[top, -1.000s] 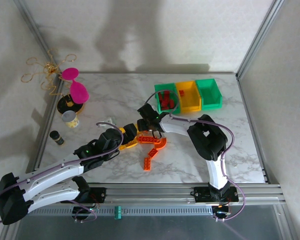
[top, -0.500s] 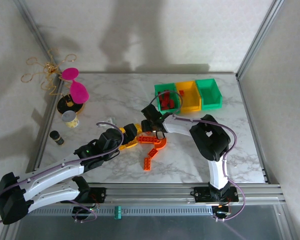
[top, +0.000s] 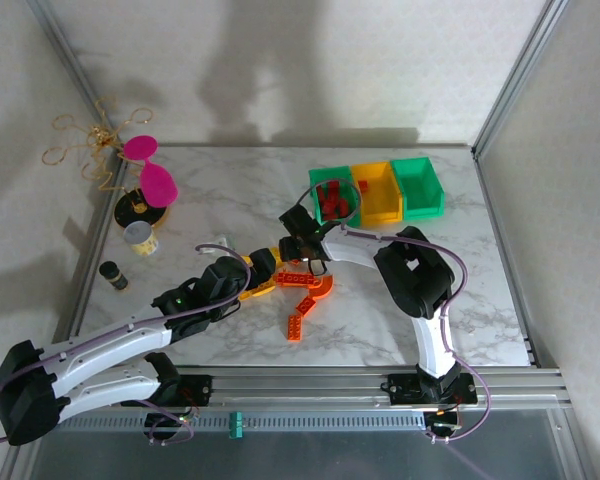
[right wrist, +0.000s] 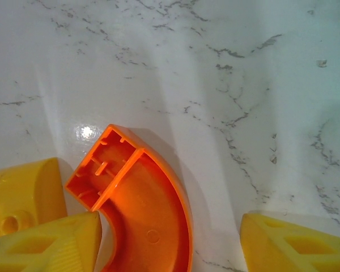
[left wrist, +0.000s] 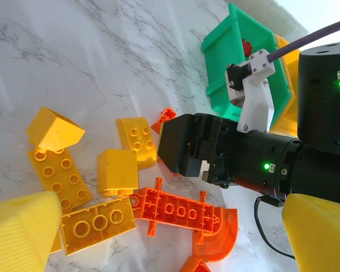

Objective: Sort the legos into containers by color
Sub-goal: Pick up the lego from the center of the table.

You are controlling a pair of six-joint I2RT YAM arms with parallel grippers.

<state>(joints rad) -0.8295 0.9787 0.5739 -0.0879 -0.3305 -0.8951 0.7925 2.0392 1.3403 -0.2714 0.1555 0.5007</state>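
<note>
Orange and yellow legos (left wrist: pixel 175 212) on grey-veined white table (top: pixel 230 195).

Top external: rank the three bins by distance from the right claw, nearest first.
1. Green bin holding red bricks: left end of the row, just beyond the right claw.
2. Yellow bin: middle of the row.
3. Other green bin: right end.

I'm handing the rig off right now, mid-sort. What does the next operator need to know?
Left gripper: open, empty, over the yellow bricks.
Right gripper: open, low over an orange arch, not gripping it.
Done: red bricks are in the left green bin.
The yellow bin has a small red piece in it and the right green bin looks empty.
Left: yellow bricks, orange bricks and arches lie on the table, unsorted.
</note>
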